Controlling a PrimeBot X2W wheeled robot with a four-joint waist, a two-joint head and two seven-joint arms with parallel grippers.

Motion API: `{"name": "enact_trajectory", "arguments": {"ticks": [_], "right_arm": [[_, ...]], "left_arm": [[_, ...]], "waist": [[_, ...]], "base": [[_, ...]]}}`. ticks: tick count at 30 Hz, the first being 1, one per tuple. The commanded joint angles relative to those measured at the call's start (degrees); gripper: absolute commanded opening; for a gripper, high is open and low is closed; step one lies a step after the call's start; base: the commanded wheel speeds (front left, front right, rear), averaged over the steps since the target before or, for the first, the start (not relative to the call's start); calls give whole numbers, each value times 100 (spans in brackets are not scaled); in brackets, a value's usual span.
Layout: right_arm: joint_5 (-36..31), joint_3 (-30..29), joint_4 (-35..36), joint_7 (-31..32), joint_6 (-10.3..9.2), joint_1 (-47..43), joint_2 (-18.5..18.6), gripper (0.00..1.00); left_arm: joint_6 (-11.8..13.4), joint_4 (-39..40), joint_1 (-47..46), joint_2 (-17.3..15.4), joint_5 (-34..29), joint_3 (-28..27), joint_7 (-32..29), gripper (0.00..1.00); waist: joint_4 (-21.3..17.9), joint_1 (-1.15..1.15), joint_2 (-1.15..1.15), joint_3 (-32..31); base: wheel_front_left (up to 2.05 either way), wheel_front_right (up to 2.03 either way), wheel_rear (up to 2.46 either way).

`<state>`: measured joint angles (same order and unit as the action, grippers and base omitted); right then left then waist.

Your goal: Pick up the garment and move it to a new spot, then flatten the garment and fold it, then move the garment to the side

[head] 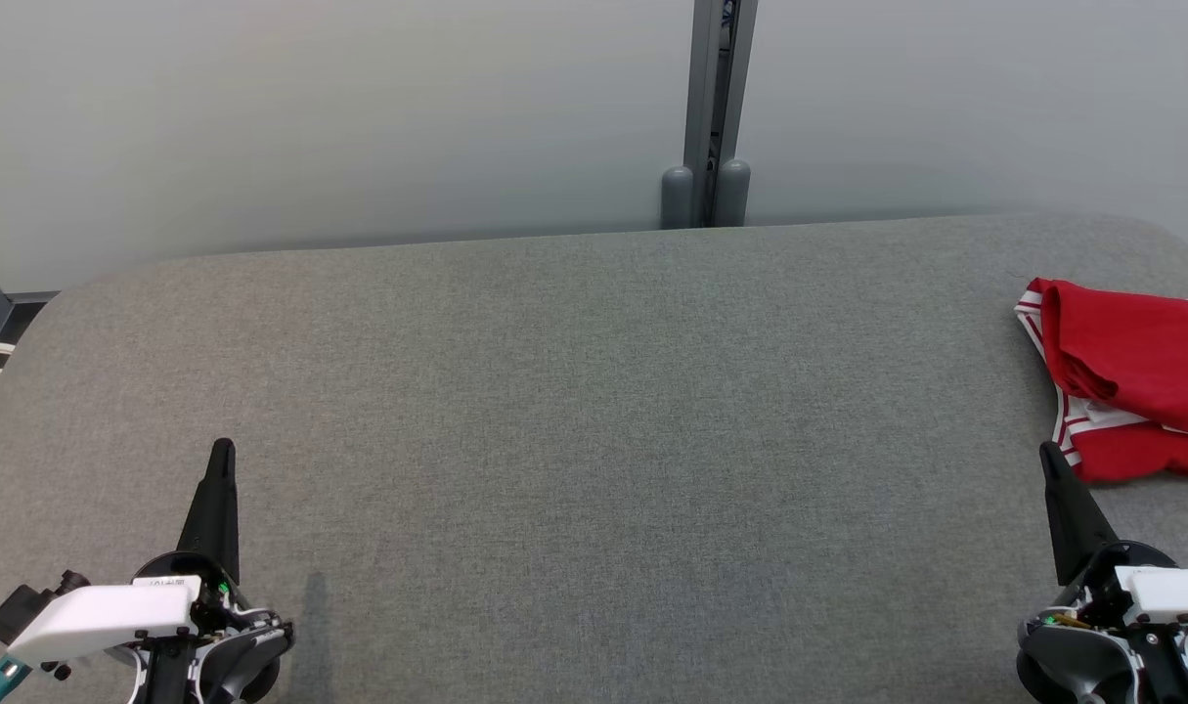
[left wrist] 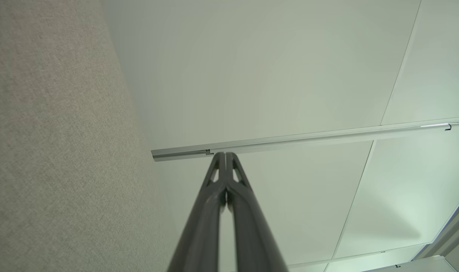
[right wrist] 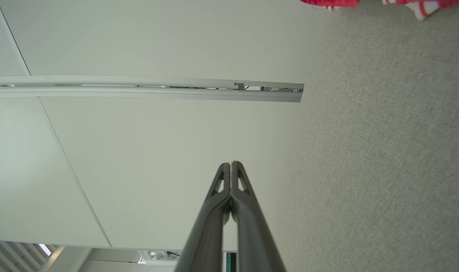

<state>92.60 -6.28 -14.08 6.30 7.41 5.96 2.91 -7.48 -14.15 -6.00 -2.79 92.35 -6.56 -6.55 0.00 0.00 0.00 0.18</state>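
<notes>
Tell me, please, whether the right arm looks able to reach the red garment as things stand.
Probably yes: the right gripper, shut, sits just short of the red garment, with only bare grey table between them.

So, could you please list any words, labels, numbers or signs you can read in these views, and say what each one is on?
No text here is readable.
A small white label on the housing behind the left gripper: print too small to read.
The red garment: no lettering visible.

One garment [head: 1131,376], one table [head: 574,391], two grippers: left gripper [head: 223,448] and right gripper [head: 1047,452]
</notes>
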Motion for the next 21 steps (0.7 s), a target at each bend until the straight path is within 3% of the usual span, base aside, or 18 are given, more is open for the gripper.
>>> {"name": "enact_trajectory", "arguments": {"ticks": [1,21], "right_arm": [[3,-10,13,21,14,47,36,0],[-9,-17,13,26,14,49,27,0]], "left_arm": [[-22,18,-51,-16,9,-22,-20,0],[-22,18,-51,-16,10,-20,-19,0]], "waist": [[0,0,0,0],[0,0,0,0]], "base": [[0,0,0],[0,0,0]]}}
